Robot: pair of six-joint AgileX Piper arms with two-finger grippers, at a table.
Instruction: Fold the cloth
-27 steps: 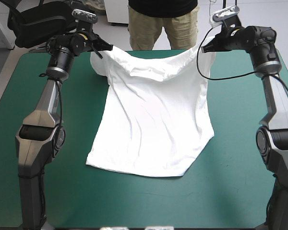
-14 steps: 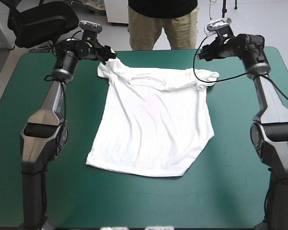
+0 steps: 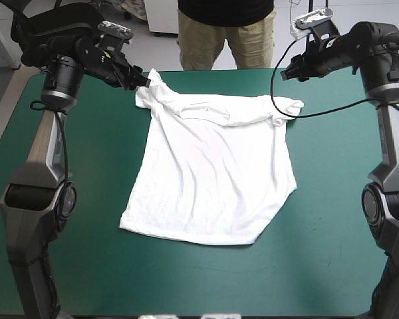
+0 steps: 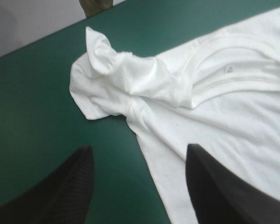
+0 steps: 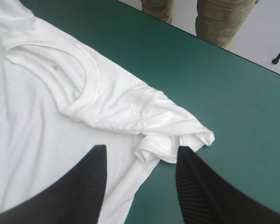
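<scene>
**T-shirt laid out on the table, both grippers raised.** The white, short-sleeved T-shirt (image 3: 209,179) lies spread flat at the middle of the table (image 3: 86,199), with teal-green cover bare on every side of it. Its collar (image 3: 213,109) points toward the table's far edge. Its hem (image 3: 186,236) points toward the table's near edge and runs slightly askew to it. The body of the garment is largely smooth, with shallow creases. A small label (image 4: 228,70) shows inside the collar.

Both sleeves are bunched. The left sleeve (image 3: 146,93), toward the table's far left corner, is crumpled, with one fold standing up. The right sleeve (image 3: 289,106), toward the table's far right corner, is rolled into a lump.

The left gripper (image 3: 141,78) hangs above the table near its far edge, on the left half, with its jaws spread. In the left wrist view its black fingers (image 4: 60,186) stand well apart. Between them lie bare cover and the T-shirt's side edge on the table below, with the crumpled sleeve ahead of them.

The right gripper (image 3: 287,70) hangs above the table's far edge, on the right half, with its jaws likewise spread. In the right wrist view they frame the rolled sleeve and a strip of cover.
</scene>
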